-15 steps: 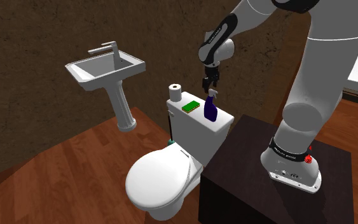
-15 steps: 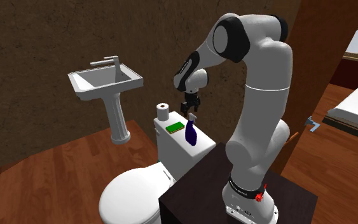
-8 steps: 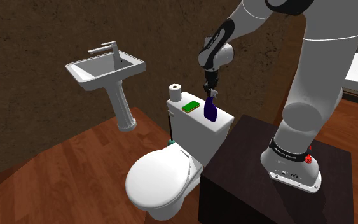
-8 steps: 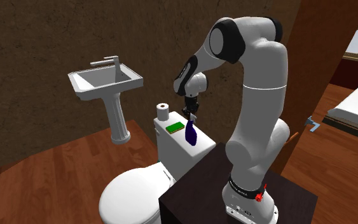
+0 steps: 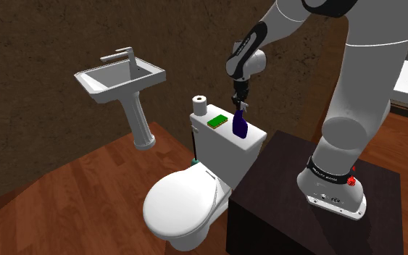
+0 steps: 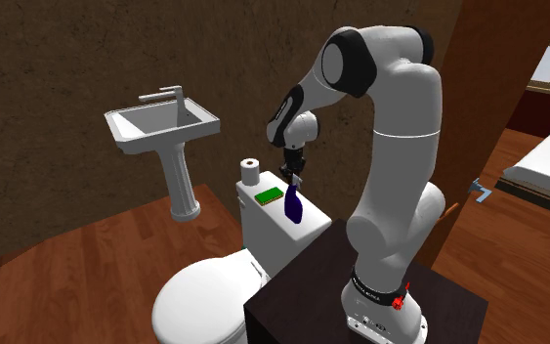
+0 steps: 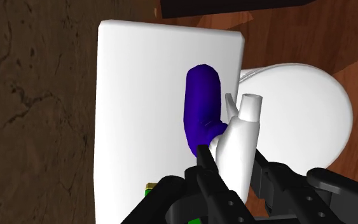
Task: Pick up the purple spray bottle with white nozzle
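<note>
The purple spray bottle (image 5: 240,127) is seen standing upright on the white toilet tank (image 5: 220,150), toward the end of the lid nearest the dark stand (image 5: 289,214). A flat green block (image 5: 217,121) lies near it on the same lid, and a white paper roll (image 5: 199,105) stands at the opposite end. The gripper (image 5: 239,103) is held directly above the bottle, pointed downward at its white nozzle (image 7: 240,135). In the wrist view the black fingers (image 7: 206,169) are drawn in on either side of that nozzle and appear to be pinching it. Contact on the second finger is partly hidden, so the clasp is likely rather than certain. The purple body (image 7: 201,108) is seen beyond the fingertips, against the white lid. Below the tank the toilet's closed seat cover (image 5: 180,206) is visible over the wooden floor. A white pedestal sink (image 5: 120,76) is mounted on the brown wall — well apart, toward the shoulder view's left.
</note>
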Tool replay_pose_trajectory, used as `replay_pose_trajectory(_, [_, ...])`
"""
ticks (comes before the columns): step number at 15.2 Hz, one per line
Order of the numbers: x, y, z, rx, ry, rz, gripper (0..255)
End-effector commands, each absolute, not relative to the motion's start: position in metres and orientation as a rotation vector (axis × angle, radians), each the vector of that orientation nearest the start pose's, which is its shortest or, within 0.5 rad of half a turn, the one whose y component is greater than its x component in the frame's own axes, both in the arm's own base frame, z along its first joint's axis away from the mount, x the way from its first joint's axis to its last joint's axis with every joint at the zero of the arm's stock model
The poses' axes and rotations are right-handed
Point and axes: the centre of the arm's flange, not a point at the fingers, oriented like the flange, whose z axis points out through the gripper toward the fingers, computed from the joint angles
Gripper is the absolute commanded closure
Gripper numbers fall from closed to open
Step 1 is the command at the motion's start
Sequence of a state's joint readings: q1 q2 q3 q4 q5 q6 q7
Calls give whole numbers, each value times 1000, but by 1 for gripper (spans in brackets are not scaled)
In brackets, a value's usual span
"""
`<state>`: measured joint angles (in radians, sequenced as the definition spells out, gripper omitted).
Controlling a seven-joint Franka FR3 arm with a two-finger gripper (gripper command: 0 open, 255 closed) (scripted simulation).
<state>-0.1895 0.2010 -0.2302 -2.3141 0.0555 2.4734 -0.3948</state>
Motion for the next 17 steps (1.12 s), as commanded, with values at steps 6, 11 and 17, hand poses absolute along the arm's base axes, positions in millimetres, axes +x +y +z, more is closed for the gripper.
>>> replay_pose_trajectory(6, [474,-213,287,-3136,102,60,255])
replay_pose_trajectory(11, [474,-213,313,-3136,102,60,255])
replay_pose_trajectory(17, [474,-213,335,-3136,102,60,255])
